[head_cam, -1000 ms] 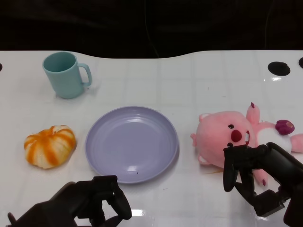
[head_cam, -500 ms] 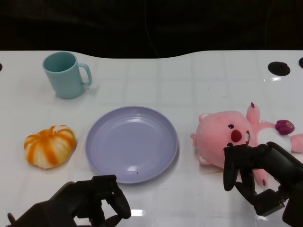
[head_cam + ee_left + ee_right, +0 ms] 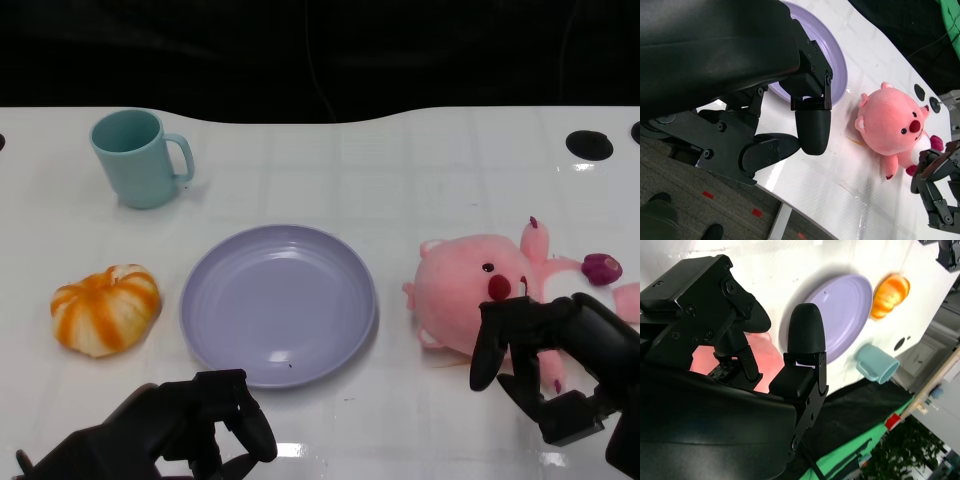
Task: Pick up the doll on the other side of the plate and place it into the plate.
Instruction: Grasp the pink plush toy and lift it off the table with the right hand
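Observation:
A pink plush doll (image 3: 480, 290) lies on its back on the white table, to the right of the lavender plate (image 3: 278, 303). It also shows in the left wrist view, doll (image 3: 895, 130), beside the plate (image 3: 837, 65). My right hand (image 3: 555, 375) hovers just in front of the doll's body with fingers nearly closed, holding nothing. My left hand (image 3: 170, 430) stays low at the table's front edge, fingers curled in and empty. In the right wrist view the fingers (image 3: 805, 335) hang above the doll (image 3: 760, 360).
A teal mug (image 3: 140, 157) stands at the back left. An orange striped pumpkin toy (image 3: 105, 308) lies left of the plate. Black round holes (image 3: 590, 144) mark the table's far right. Beyond the table's back edge is dark.
My right hand has shifted slightly forward and to the right beside the doll. The doll, plate and left hand have not moved.

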`<state>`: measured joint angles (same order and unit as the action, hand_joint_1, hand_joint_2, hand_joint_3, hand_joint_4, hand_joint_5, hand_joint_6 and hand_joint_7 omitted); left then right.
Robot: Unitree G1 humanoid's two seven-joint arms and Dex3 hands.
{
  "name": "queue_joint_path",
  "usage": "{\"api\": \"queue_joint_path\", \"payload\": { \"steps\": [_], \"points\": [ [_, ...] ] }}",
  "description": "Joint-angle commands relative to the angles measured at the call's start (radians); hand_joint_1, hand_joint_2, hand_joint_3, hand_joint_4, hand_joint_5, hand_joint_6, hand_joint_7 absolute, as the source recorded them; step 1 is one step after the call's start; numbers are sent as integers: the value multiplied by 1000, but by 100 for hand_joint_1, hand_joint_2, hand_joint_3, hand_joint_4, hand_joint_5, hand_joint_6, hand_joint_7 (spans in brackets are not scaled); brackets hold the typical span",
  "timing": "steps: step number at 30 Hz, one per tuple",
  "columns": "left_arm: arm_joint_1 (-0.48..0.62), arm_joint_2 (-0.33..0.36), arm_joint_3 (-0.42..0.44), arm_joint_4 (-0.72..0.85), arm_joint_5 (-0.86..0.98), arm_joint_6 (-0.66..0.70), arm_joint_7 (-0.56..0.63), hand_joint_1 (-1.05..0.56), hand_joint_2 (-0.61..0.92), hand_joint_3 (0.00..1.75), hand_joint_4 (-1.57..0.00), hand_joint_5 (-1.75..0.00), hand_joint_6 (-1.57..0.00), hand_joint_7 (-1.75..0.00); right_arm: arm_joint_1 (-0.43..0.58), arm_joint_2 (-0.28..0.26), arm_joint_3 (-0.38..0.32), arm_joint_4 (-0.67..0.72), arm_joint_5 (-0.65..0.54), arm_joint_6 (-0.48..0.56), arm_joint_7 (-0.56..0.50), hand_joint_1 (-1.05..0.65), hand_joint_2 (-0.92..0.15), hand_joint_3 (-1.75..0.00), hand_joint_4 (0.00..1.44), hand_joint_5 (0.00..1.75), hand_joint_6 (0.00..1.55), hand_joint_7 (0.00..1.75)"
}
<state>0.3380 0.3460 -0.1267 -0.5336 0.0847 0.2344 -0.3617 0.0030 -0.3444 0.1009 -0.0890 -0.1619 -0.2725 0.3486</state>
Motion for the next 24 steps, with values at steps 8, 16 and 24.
{"api": "queue_joint_path", "payload": {
  "steps": [8,16,24],
  "points": [
    [5,5,3,-4,8,3,7,-26,84,66,-63,-175,-61,-138,-40,1,-46,-30,-9,24,-60,-17,-62,-60,46,83,55,48],
    [10,1,-2,-5,13,-5,10,-25,84,65,-63,-175,-61,-136,-56,-91,-53,-116,-164,106,-43,-50,-90,-3,9,57,24,7],
    [6,-4,-8,-10,22,6,14,-25,84,65,-64,-175,-62,-136,-86,-139,-27,-188,-281,203,-1,-64,-86,0,0,27,13,1]
  ]
}}
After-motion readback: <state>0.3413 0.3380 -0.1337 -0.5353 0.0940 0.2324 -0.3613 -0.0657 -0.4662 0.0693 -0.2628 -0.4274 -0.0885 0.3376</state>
